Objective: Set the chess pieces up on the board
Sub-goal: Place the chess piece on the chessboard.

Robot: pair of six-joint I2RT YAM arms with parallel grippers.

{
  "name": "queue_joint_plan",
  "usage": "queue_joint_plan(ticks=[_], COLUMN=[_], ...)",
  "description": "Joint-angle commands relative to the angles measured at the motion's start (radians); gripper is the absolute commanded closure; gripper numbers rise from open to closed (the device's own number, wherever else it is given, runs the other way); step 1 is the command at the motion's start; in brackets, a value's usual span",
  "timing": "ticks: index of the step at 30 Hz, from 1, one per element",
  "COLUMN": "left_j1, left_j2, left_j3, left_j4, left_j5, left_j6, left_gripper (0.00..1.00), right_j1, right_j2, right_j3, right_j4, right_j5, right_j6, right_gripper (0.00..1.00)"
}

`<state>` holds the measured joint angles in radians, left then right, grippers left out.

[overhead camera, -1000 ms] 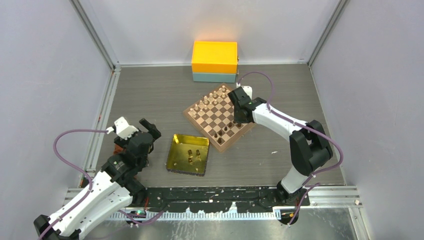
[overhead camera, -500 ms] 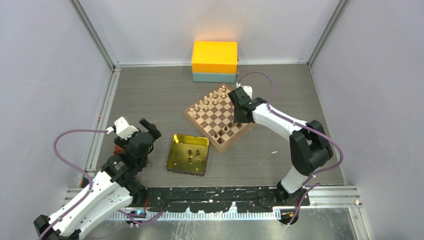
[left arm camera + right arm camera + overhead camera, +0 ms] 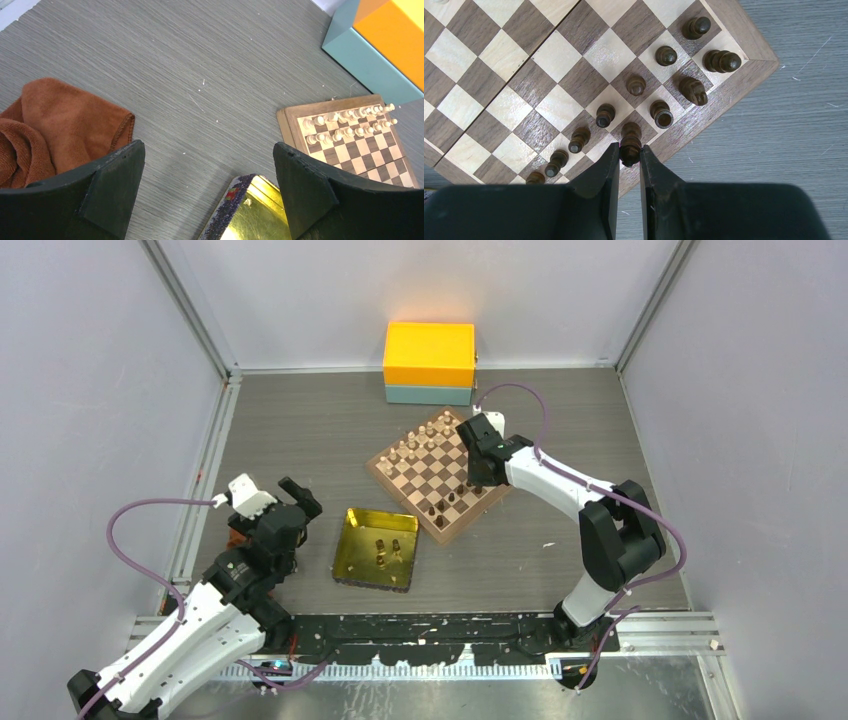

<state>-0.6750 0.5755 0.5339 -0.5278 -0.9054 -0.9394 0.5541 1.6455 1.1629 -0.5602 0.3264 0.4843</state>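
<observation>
The chessboard lies mid-table; it also shows in the right wrist view and the left wrist view. Several dark-brown chess pieces stand along its near right edge. My right gripper is shut on a dark-brown chess piece over the back row near the board's border; in the top view it sits over the board's right side. A few more dark pieces lie in the gold tray. My left gripper is open and empty, left of the tray.
Pale beige chessmen line the board's far side. An orange and teal box stands at the back wall. A brown cloth lies beside my left gripper. Grey walls enclose the table.
</observation>
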Motion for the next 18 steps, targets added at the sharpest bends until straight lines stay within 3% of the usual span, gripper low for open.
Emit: queue_joint_plan(ticks=[1, 18], left_j1=[-0.005, -0.004], left_j2=[-0.005, -0.003], left_j3=[0.004, 0.004], left_j4=[0.034, 0.032], left_j5=[-0.026, -0.025], left_j6=[-0.009, -0.013], left_gripper=[0.0, 0.0], right_j1=[-0.003, -0.002], right_j2=[-0.02, -0.028], right_j3=[-0.003, -0.003], right_j4=[0.028, 0.036], right_j5=[-0.018, -0.024], right_j6=[0.0, -0.004], right_gripper=[0.83, 0.81])
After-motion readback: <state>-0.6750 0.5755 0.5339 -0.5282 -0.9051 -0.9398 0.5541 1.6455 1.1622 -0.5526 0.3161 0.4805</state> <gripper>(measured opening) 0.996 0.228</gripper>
